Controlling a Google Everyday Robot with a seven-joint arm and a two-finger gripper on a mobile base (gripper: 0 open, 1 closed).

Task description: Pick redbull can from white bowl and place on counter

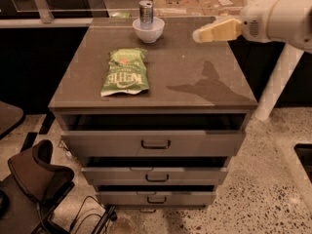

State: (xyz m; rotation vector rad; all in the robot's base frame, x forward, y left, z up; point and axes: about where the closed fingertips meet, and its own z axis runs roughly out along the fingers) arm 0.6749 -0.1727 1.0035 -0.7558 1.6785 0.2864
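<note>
The redbull can [146,11] stands upright in the white bowl [148,31] at the far middle of the counter [195,89], the grey-brown top of a three-drawer cabinet. My gripper [197,35] hangs above the counter's far right part, pointing left, about a hand's width to the right of the bowl and apart from it. It holds nothing. Its white arm [278,18] reaches in from the right edge. The gripper's shadow lies on the counter below it.
A green chip bag [125,72] lies flat on the counter's left half, in front of the bowl. The top drawer [155,141] stands slightly open. A dark chair [34,179] and cables are on the floor at lower left. A white post [275,87] stands to the right.
</note>
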